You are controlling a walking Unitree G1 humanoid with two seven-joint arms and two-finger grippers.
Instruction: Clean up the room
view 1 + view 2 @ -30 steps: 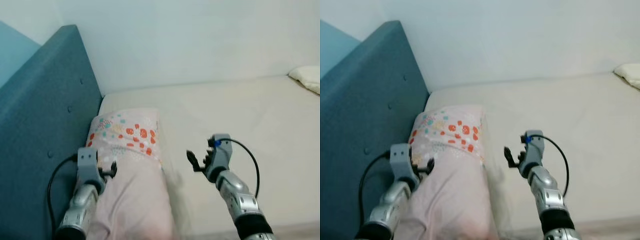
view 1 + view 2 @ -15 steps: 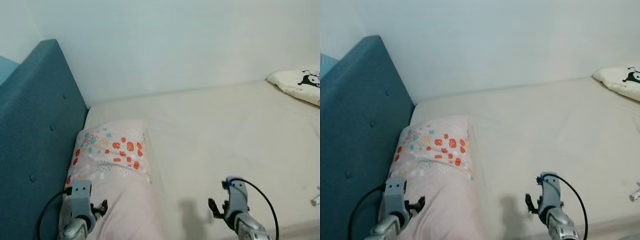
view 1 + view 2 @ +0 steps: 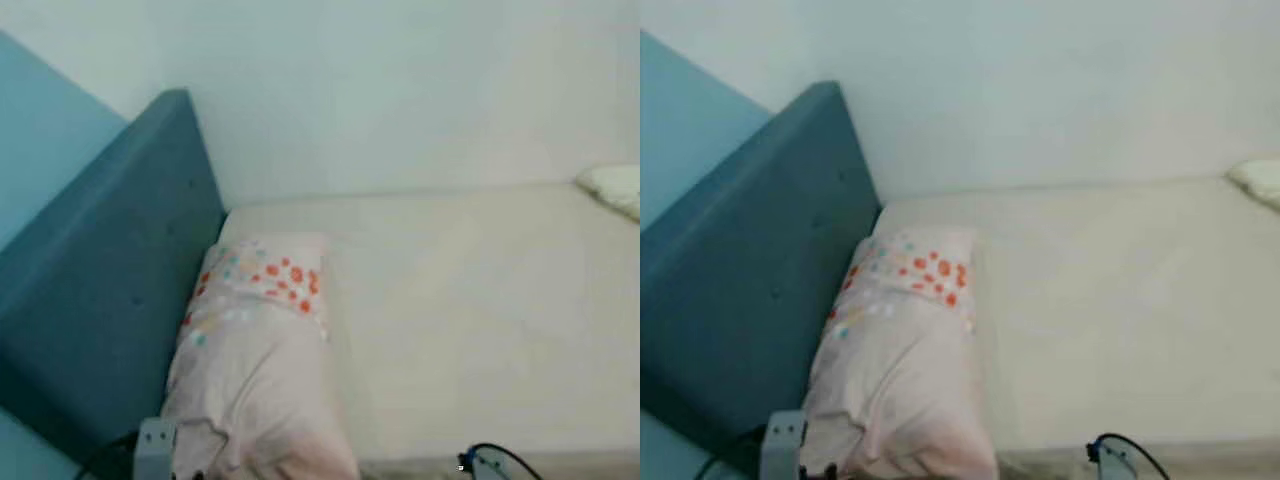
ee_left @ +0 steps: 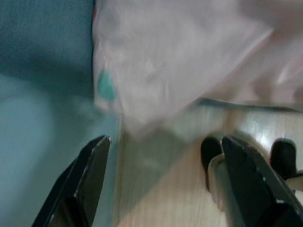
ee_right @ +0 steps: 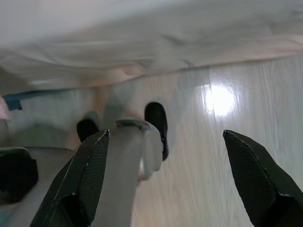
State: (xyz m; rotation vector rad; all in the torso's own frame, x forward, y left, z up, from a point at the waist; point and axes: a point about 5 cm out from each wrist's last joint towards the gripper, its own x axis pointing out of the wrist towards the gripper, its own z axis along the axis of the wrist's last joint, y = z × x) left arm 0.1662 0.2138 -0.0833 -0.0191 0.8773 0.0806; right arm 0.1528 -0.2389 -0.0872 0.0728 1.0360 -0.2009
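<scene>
- pink pillow (image 3: 255,350) with orange and teal dots lies at lower left of the frame, on the cream mattress (image 3: 480,310), against the teal headboard (image 3: 110,260).
- left gripper (image 4: 161,182): fingers spread apart, empty, near the pillow's corner.
- right gripper (image 5: 165,179): fingers wide apart over the wood floor (image 5: 227,142).

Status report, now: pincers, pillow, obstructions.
Left pincer open, empty, low beside pink pillow. Right pincer open, empty, over the floor. Pillow on bed against blue headboard. Nothing in the way.

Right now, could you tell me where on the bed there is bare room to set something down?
The mattress is bare from the pink pillow across to the white pillow at the far right. It is crowded only along the blue headboard.
</scene>
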